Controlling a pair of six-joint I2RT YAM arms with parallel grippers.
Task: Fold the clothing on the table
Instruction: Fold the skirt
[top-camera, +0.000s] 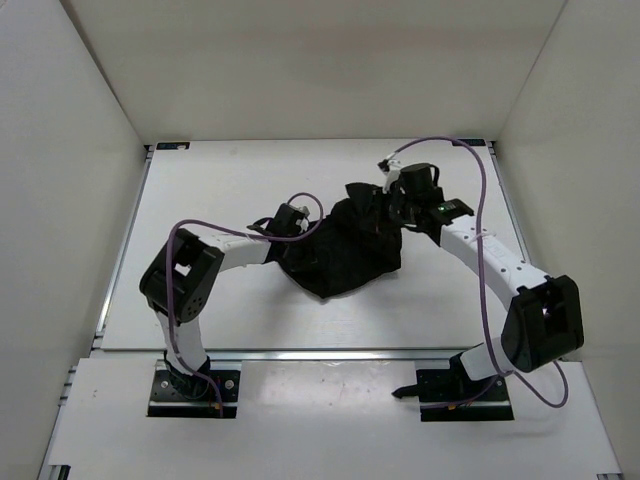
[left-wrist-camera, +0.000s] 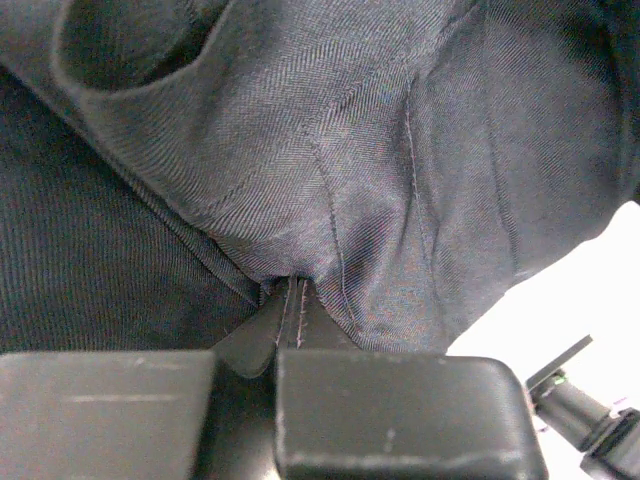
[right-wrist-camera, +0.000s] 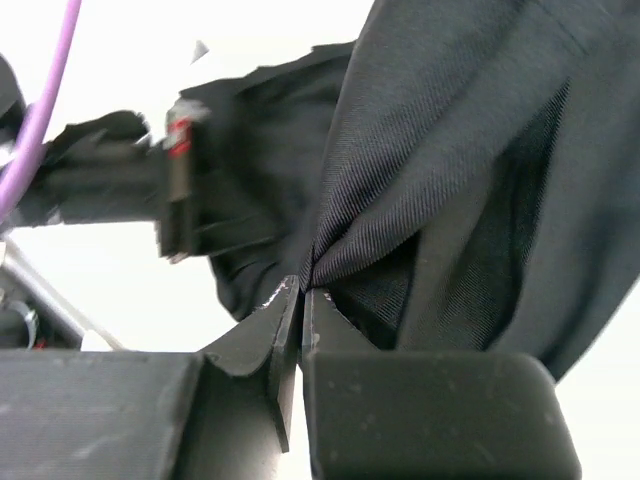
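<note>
Now, overhead: clothing (top-camera: 345, 250) sits bunched in one dark heap near the middle of the tabletop (top-camera: 230, 310), a little right of centre, between the two arms. The heap narrows to a point toward the near edge.

Left arm (top-camera: 235, 250) reaches in from the left, with its wrist at the heap's left edge. Right arm (top-camera: 480, 250) curls in from the right, with its wrist at the heap's upper right edge. A purple cable (top-camera: 470, 170) loops along the right arm, and another runs along the left.

Left wrist view: the left jaws are together, clamped on a stitched seam of the clothing (left-wrist-camera: 400, 150). Cloth fans up and outward from the pinch and fills nearly the whole frame. Its fine twill weave is plain to see, with a deep fold at upper left. A sliver of white tabletop (left-wrist-camera: 600, 260) shows at lower right.

Right wrist view: the right jaws are together, pinching a gathered fold of the clothing (right-wrist-camera: 460, 150). Tight creases radiate up and to the right from the grip. Left of the cloth is a blurred dark arm part with a red mark (right-wrist-camera: 175, 190). The cable (right-wrist-camera: 45, 90) crosses the upper left corner.

The heap still rests on the tabletop, with only the part held by the right gripper lifted.
</note>
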